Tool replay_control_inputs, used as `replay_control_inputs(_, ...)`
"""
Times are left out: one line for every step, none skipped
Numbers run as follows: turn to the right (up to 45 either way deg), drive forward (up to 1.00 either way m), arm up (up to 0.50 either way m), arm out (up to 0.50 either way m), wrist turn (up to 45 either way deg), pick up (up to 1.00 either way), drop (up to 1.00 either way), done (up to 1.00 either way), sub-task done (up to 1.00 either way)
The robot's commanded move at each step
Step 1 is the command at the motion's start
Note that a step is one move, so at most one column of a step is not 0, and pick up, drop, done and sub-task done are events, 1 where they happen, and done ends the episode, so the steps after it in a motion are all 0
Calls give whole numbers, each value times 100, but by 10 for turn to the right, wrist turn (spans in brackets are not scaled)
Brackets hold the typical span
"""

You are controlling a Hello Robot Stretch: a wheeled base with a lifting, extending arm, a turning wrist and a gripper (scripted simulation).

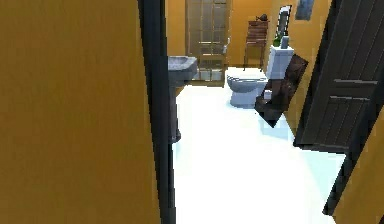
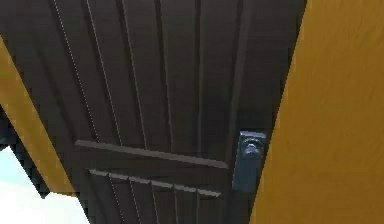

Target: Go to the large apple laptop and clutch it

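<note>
Orange wall and dark door close by, robot at a bathroom doorway. Pale floor ahead, then sink, toilet farther. Where the laptop is: cannot tell. Jaws state: cannot tell. Judged early: search, approach, grab all left.

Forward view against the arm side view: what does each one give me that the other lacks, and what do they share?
Forward view: a bathroom through a doorway, with a white toilet, a sink to its left and a wooden shelf against the back wall. Arm side view: a metal lock plate low on a dark plank door, seen close. Shared: orange wall, pale floor, and that dark plank door, probably the one standing at the forward view's right.
</note>
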Motion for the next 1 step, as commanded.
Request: replay_control_inputs(0,45,0,0,0,0,0,0,0)
